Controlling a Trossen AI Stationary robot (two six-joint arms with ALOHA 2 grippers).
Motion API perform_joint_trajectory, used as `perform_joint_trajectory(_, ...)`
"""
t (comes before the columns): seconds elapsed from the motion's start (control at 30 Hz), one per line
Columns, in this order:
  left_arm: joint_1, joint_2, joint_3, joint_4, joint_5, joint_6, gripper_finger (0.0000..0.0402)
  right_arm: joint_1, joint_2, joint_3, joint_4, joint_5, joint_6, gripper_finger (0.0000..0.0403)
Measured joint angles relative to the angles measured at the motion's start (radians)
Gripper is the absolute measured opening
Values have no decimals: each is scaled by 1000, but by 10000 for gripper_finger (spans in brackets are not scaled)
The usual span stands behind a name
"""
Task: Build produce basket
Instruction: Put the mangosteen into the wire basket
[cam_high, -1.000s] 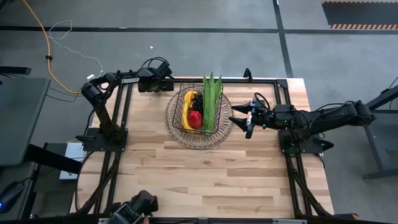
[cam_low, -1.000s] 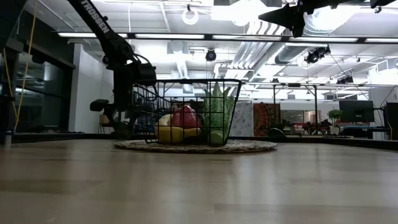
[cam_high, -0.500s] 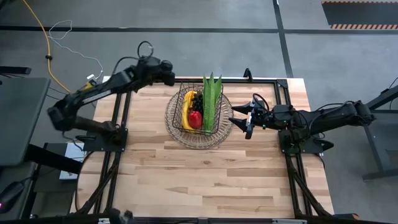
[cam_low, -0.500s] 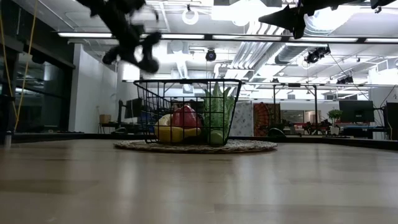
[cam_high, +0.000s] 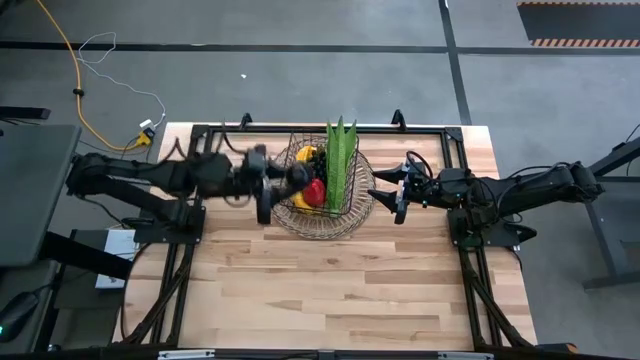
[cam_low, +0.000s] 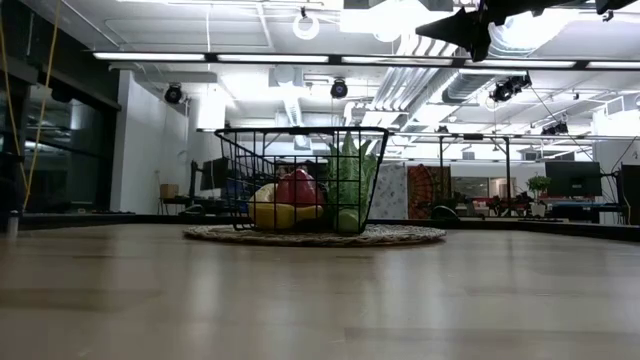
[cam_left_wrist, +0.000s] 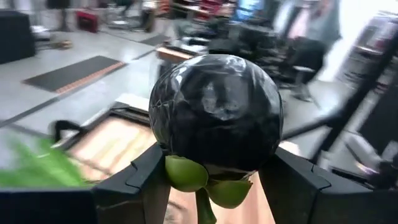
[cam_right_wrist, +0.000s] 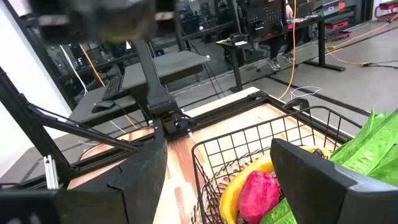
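A wire-mesh basket (cam_high: 318, 185) sits toward the table's (cam_high: 340, 280) far edge, holding a banana (cam_low: 272, 213), red pepper (cam_low: 299, 188) and tall green corn ear (cam_high: 341, 160). High above its left side, the left gripper (cam_high: 285, 182) pinches a glossy dark round fruit with green leaves (cam_left_wrist: 214, 118). The right gripper (cam_high: 392, 192) hovers beside the right rim, its 2 fingers spread, holding nothing.

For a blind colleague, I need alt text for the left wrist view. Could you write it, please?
The left hand holds a glossy dark round fruit with green leaves at its base between its two dark fingers, filling the middle of the picture. Behind it are a wooden table, a blurred green leaf at the edge, and a blurred room.
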Motion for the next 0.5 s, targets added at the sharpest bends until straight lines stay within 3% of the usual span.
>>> perform_joint_trajectory(0.23, -144, 75, -1, 20, -100, -4, 200, 0, 0, 0, 12, -48, 0, 277)
perform_joint_trajectory(0.5, -123, 90, -30, 37, -88, -12, 200, 0, 0, 0, 27, -53, -16, 277)
